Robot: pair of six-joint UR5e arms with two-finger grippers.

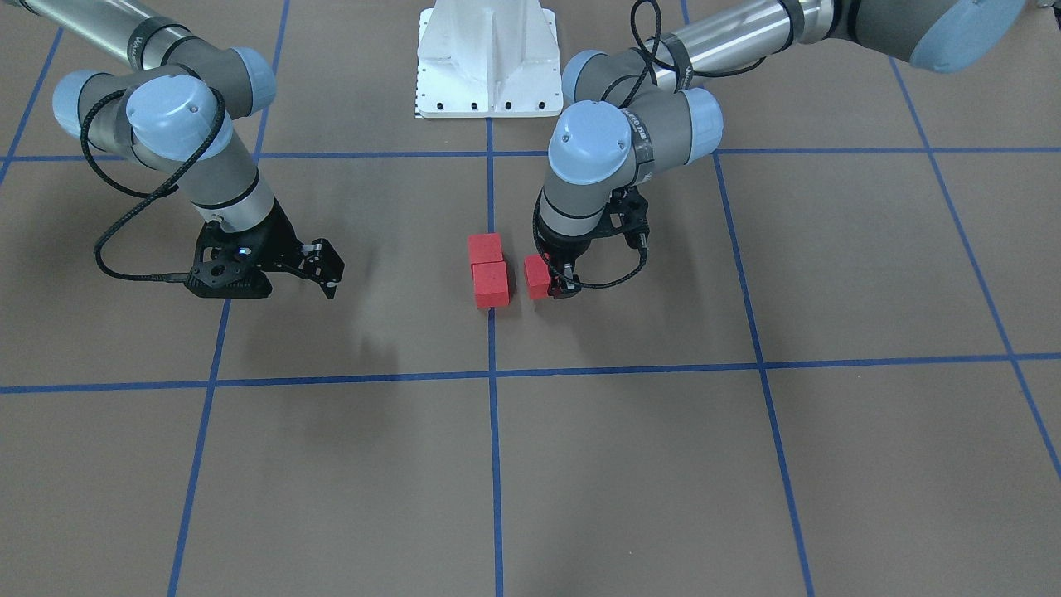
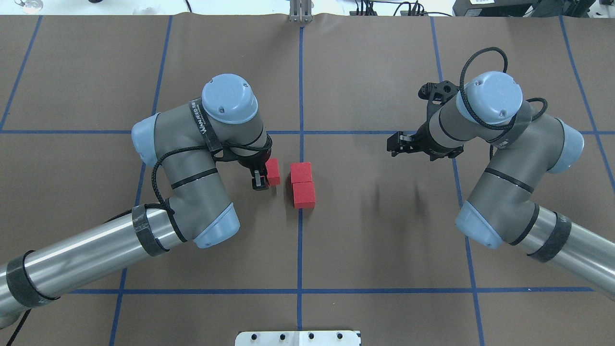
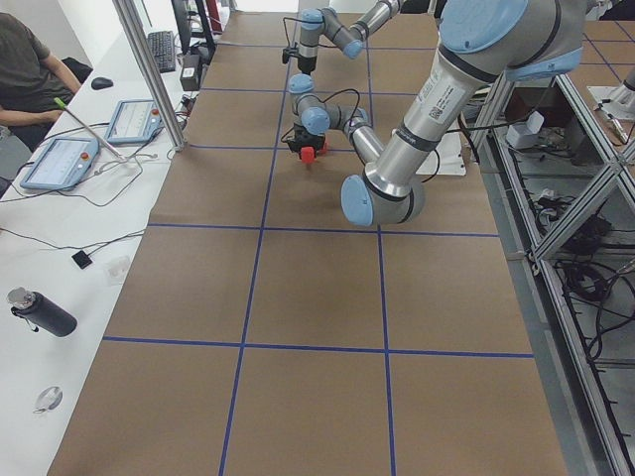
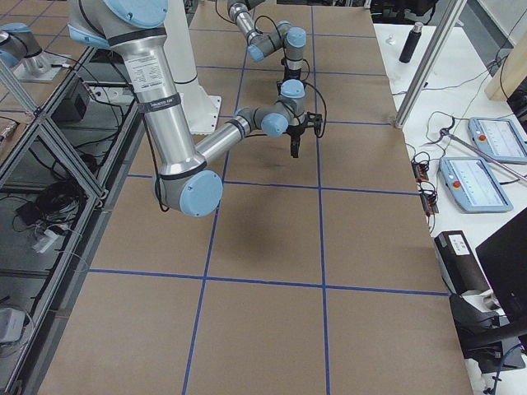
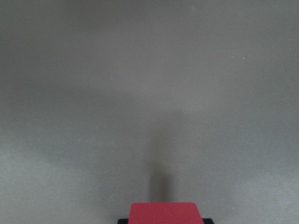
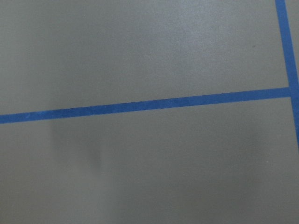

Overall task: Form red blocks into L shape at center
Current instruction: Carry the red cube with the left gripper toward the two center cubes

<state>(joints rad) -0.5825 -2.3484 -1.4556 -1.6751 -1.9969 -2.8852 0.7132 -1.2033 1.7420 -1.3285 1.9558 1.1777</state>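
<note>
Clamped the left gripper [image 2: 266, 177] on one red block [image 2: 273, 171], just beside two touching red blocks [image 2: 303, 192] lying on the center tape line [image 2: 301, 154]. Held the right gripper [image 2: 395, 144] aloft, fingers apart, well away.

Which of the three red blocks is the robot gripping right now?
The lone block, held in the left gripper. The other two blocks sit free, touching each other on the blue line.

2 matte red blocks [image 2: 302, 183] lie touching in a row on the blue tape line at the center [image 2: 301, 149]. The 3rd block [image 2: 273, 171], clamped in the left gripper [image 2: 266, 177], is beside the farther one, narrowly apart.
</note>
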